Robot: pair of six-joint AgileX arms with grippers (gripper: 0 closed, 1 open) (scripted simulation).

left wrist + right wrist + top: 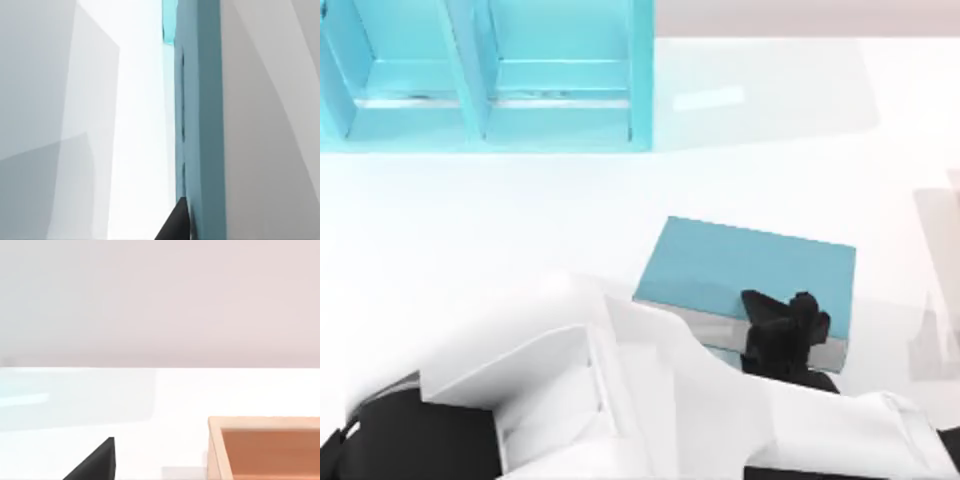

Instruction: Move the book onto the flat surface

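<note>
While the book (745, 270) lies flat on the white table (470, 220), clear of the shelf (480, 80), the left gripper (782, 335) pinches its near edge, seemingly to pick it up; the right arm is parked.

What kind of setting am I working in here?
Most likely a rendered tabletop test scene, not a real room: a plain white tabletop, a turquoise shelf unit at its far left, a teal book, and a wooden box.

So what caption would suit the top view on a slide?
Left arm's fingers grip the teal book by its page edge on the white tabletop, near the turquoise shelf unit.
</note>
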